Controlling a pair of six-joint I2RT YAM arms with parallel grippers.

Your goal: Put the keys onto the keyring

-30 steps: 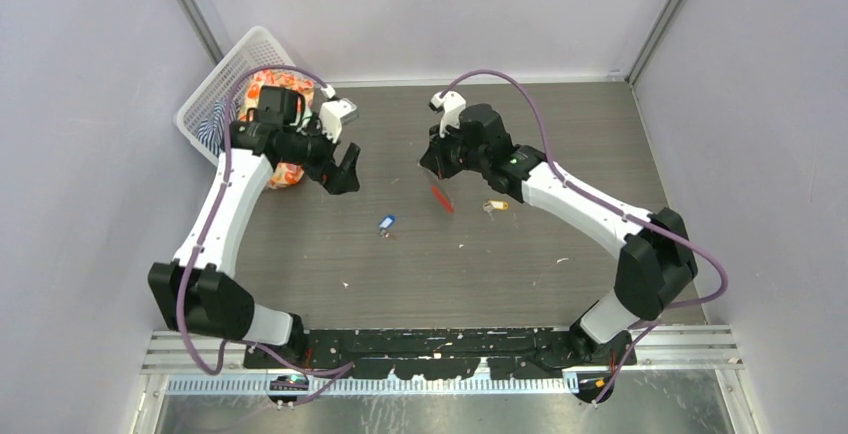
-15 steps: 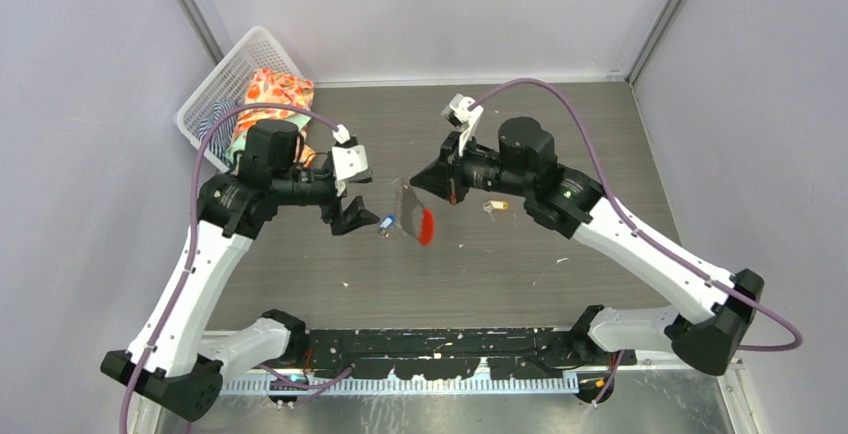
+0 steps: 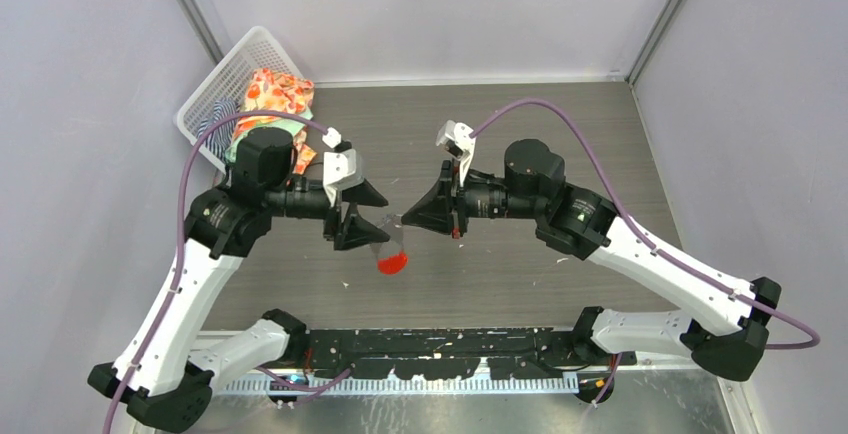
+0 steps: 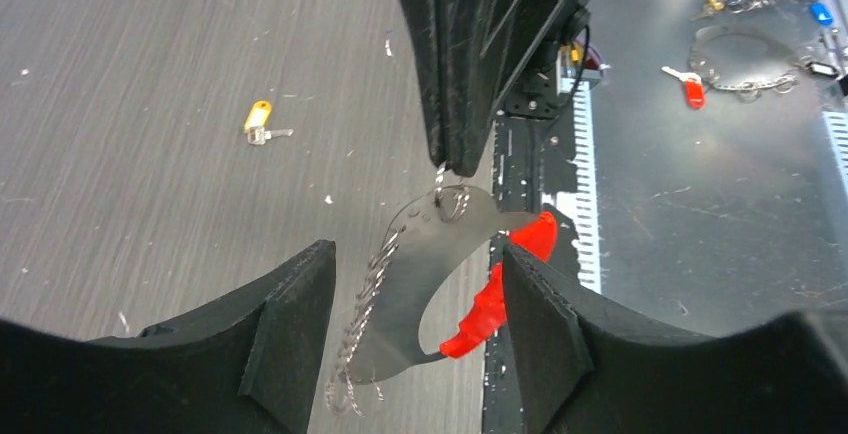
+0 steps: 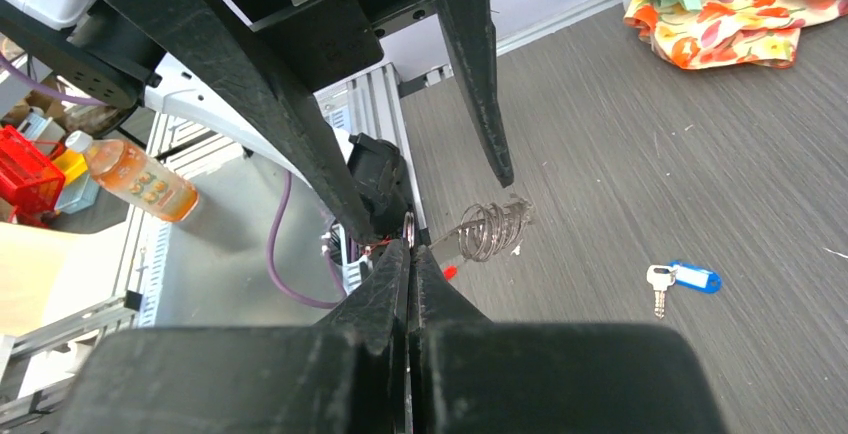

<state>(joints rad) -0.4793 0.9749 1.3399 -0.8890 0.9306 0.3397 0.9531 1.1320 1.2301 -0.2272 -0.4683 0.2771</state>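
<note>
Keyring hangs in the air over the middle of the table, pinched at its top loop by the right gripper, whose two fingers are pressed flat together on the metal. Below the loop the grey chain and ring show from above only as a blurred smear. The red oval tag dangles lowest, toward the near edge.

From the left, the left gripper faces the right one almost tip to tip. Its jaws stand parted, one finger on each side of the hanging keyring. The tag lies close against one finger, but I cannot tell whether they touch.

Both keys lie flat on the table, off the ring. The yellow-headed key shows only in the left wrist view, well apart from the keyring. The blue-headed key shows only in the right wrist view. The arms hide both from above.

At the far left corner sits a white basket, with a floral cloth spilling over its near rim.
</note>
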